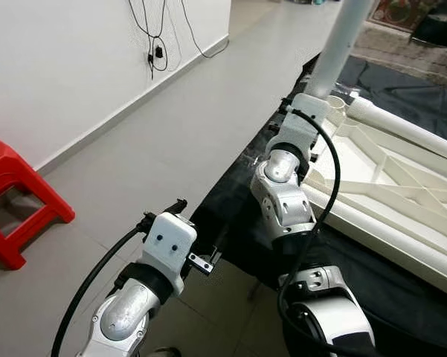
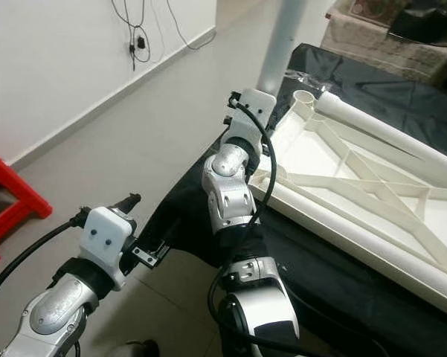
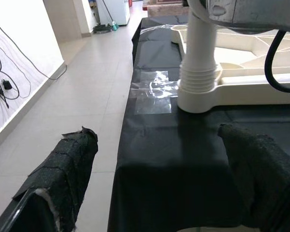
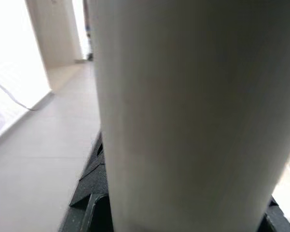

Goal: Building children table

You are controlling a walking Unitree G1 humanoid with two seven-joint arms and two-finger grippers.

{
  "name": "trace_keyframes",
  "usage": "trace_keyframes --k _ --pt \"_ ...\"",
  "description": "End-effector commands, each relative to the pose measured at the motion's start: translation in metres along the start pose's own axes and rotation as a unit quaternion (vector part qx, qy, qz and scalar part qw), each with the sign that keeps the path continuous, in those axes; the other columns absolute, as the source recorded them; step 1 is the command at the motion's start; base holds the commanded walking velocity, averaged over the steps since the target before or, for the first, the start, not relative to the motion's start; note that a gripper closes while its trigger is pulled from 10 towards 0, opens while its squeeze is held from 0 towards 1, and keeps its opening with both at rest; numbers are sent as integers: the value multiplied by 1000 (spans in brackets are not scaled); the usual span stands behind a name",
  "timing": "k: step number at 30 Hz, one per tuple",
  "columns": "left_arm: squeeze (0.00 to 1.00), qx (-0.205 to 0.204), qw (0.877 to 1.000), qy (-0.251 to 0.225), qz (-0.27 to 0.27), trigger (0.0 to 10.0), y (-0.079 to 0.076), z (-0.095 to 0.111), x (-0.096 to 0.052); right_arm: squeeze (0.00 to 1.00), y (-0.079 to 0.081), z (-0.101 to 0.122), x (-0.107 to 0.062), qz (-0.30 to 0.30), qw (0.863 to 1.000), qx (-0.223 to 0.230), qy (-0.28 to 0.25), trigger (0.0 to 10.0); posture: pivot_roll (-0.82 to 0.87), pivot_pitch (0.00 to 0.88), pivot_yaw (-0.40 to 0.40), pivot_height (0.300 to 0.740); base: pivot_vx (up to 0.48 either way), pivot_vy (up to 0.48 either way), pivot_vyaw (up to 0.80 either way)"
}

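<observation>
A white children's table top (image 1: 402,193) lies upside down on a black cloth (image 1: 402,297). A white table leg (image 1: 342,44) stands upright in its near corner socket (image 3: 198,92). My right gripper (image 4: 183,212) is shut on this leg a little above the socket, its black fingers (image 4: 87,208) pressed on either side. A second white leg (image 2: 387,134) lies along the top's far edge. My left gripper (image 3: 159,183) is open, low by the cloth's left edge, pointing at the socket from some way off with nothing between its fingers.
A red plastic stool (image 1: 15,193) stands on the grey tiles at the left. Cables and a plug (image 1: 158,53) hang on the white wall. A clear plastic scrap (image 3: 154,89) lies on the cloth beside the socket. A rug (image 1: 402,44) lies beyond.
</observation>
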State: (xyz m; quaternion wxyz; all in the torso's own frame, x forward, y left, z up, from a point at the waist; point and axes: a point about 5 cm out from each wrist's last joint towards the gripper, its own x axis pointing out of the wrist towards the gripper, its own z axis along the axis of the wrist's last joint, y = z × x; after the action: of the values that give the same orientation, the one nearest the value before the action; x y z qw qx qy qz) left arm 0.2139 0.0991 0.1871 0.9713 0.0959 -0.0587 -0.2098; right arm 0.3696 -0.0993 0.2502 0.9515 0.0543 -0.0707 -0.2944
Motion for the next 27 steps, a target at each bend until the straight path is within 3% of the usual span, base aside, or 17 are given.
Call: trace_keyframes --k 1,8,12,16,18,20,22,23,24,27 --pt "0 0 1000 3 -11 10000 -3 -3 0 0 -20 -49 -7 -65 992 -63 93 10000 136 158 -63 740 0 0 0" --pt "0 1 1000 1 -14 10000 -3 -2 1 0 -16 -47 -11 -57 993 -48 96 10000 136 146 -61 740 0 0 0" --pt "0 1 1000 1 -16 10000 -4 -3 1 0 -11 -31 -11 -23 998 -13 60 10000 135 140 -60 740 0 0 0" --pt "0 0 1000 2 -17 10000 -3 -4 2 0 2 -2 -9 70 995 72 5 10000 136 133 -58 740 0 0 0" --pt "0 0 1000 2 -17 10000 -3 -4 2 0 2 -2 -9 70 995 72 5 10000 136 133 -58 740 0 0 0" --pt "0 -4 1000 2 -17 10000 -3 -5 5 0 8 29 -9 145 979 128 -64 10000 134 128 -56 740 0 0 0" --pt "0 -4 1000 2 -17 10000 -3 -5 5 0 8 29 -9 145 979 128 -64 10000 134 128 -56 740 0 0 0" --pt "1000 -12 1000 2 -16 10000 -3 -5 6 0 12 42 -12 186 968 143 -92 10000 131 127 -49 740 0 0 0" --pt "1000 -12 1000 2 -16 10000 -3 -5 6 0 12 42 -12 186 968 143 -92 10000 131 127 -49 740 0 0 0" --pt "1000 -10 1000 5 -11 10000 0 -5 15 0 23 56 -23 311 928 180 -98 10000 127 113 -48 740 0 0 0"
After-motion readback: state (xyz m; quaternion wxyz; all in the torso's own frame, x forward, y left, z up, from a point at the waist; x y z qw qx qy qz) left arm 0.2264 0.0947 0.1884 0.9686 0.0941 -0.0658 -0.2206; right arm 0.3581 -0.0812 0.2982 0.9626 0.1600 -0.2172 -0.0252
